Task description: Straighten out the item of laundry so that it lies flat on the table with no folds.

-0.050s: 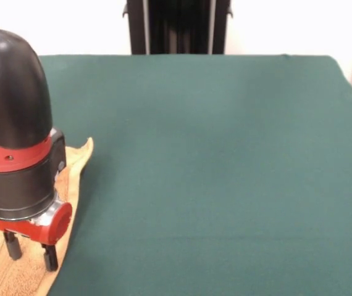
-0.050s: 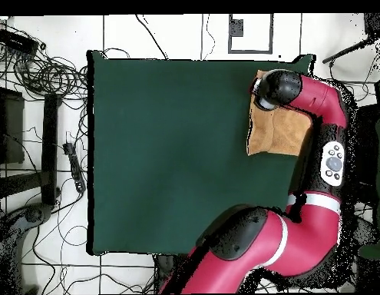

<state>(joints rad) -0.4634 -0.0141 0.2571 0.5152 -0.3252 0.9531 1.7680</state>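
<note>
From across the table, the gripper (image 1: 31,250) is down low at the front left corner of the table (image 1: 213,172), its two dark fingers (image 1: 50,258) standing apart with a gap between them and nothing caught in that gap. They sit right at the towel (image 1: 3,271); I can't tell whether the tips are touching the cloth or hanging just above it. The towel runs off the left and bottom edges here, so only part shows. Its far corner curls up in a little wavy peak beside the arm's body, so it is not flat yet.

From above, the towel (image 2: 279,132) lies against one long edge of the table (image 2: 170,154), near a corner, and the arm (image 2: 319,123) reaches over it, hiding one end. The visible part looks roughly square and fairly smooth, though the covered end can't be judged.

What worries me is how close the cloth is to the table's edge. I'd guess that a drag outward could slide it partly off, and its hanging weight might pull the rest after it. With fingers this wide, closing could pinch up a ridge of terry and make a new fold. Pressing down and sliding might bunch the cloth ahead of the tips instead of smoothing that raised corner.
</note>
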